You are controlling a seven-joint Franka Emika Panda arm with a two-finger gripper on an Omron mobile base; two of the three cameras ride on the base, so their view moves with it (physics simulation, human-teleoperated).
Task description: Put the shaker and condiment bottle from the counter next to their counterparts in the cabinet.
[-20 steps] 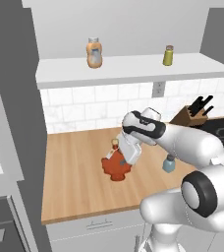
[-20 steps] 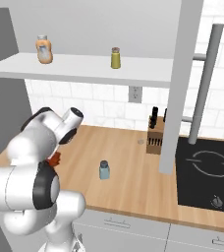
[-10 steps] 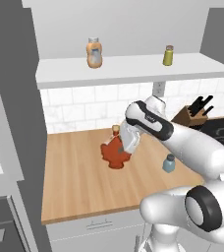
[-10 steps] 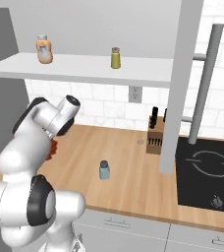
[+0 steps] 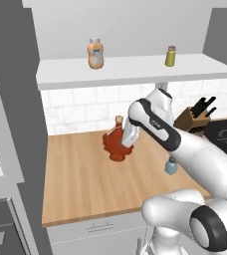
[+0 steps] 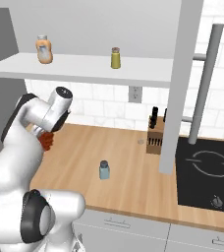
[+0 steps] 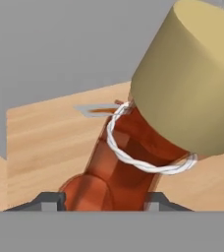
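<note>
My gripper (image 5: 127, 140) is shut on the condiment bottle (image 5: 115, 145), a dark red maple-leaf bottle with a gold cap, held a little above the counter (image 5: 80, 184). In the hand view the bottle (image 7: 119, 170) sits between my gripper's (image 7: 103, 202) two tips, white tag string around its neck. Part of the bottle (image 6: 46, 141) shows behind my arm. The pale blue-grey shaker (image 5: 171, 166) (image 6: 104, 170) stands on the counter to the right. On the cabinet shelf (image 5: 135, 72) stand the counterparts: an orange bottle (image 5: 95, 53) (image 6: 43, 49) and an olive shaker (image 5: 170, 56) (image 6: 115, 57).
A knife block (image 5: 195, 117) (image 6: 155, 136) stands at the back of the counter beside a black cooktop (image 6: 207, 172). A grey vertical panel (image 6: 175, 88) rises right of the shelf. A tall grey wall (image 5: 11, 124) borders the counter's left end.
My gripper has lifted the condiment bottle up off the counter and carried it slightly back. The shaker and the shelf items have stayed put.
</note>
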